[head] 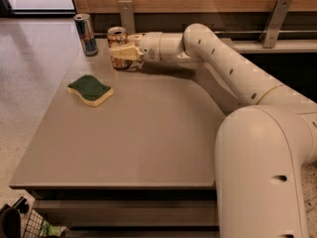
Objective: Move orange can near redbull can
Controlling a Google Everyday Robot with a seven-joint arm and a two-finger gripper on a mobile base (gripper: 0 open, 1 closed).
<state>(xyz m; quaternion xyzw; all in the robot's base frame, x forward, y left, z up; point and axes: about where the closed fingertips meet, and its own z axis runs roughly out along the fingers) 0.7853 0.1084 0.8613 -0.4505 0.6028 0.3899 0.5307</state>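
The orange can (117,42) stands upright at the far left part of the grey table (148,133), its silver top showing. My gripper (121,51) reaches in from the right and is shut on the orange can, its pale fingers across the can's side. The redbull can (85,34), slim, blue and silver, stands upright at the table's far left corner, a short gap to the left of the orange can.
A green and yellow sponge (90,89) lies on the left part of the table. A wooden wall with metal brackets (273,21) runs behind the table. My arm (218,63) spans the right back area. A wire basket (29,224) sits on the floor.
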